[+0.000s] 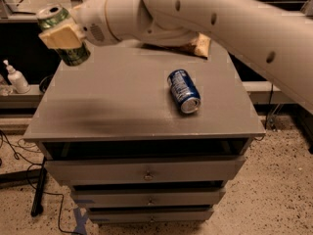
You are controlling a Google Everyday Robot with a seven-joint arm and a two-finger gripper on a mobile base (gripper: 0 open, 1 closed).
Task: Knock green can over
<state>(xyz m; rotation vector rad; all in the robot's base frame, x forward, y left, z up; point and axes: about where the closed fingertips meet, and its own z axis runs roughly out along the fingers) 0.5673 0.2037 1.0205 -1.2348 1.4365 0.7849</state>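
The green can (73,54) has a silver top and dark green print. It hangs in the air above the far left corner of the grey cabinet top (117,106), tilted with its top to the upper left. My gripper (62,35) is shut on the green can around its middle, its cream fingers (61,37) wrapped over the can. The white arm reaches in from the upper right and hides part of the back of the cabinet top.
A blue can (184,90) lies on its side at the centre right of the cabinet top. A snack bag (198,45) lies at the back, mostly hidden by the arm. A white pump bottle (16,77) stands on a low shelf at the left. Drawers are below the front edge.
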